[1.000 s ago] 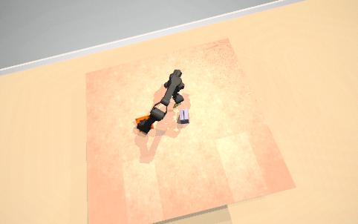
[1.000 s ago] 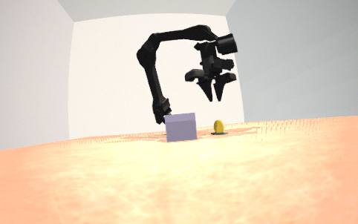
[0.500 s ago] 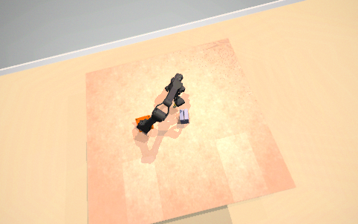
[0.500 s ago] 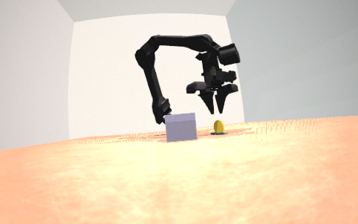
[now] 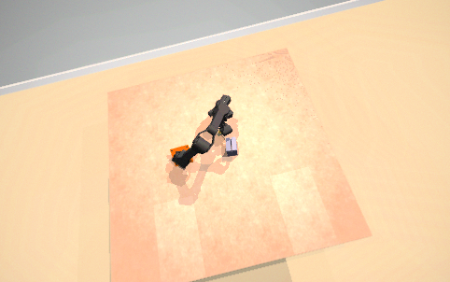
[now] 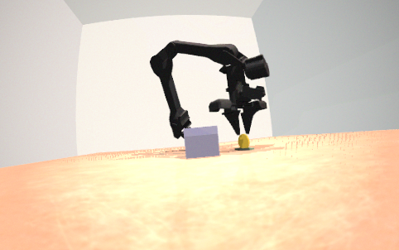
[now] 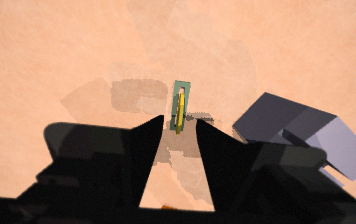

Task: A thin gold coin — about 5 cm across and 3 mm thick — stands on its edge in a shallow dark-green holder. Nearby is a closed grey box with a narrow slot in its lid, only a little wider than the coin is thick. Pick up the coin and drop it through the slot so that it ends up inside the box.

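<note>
Here, my black parallel-jaw gripper [image 6: 241, 132] hangs partly open, holding nothing.
Just beneath my fingertips the thin gold coin [image 7: 180, 108] stands on edge in its shallow dark-green holder [image 7: 174, 101], not yet touched; the closed grey slotted box [image 7: 300, 131] sits off to one side of me.

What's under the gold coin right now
The gold coin stands on its edge in the dark-green holder, which lies flat on the mat. The coin's bottom rim is hidden. The gripper hangs open above.
</note>
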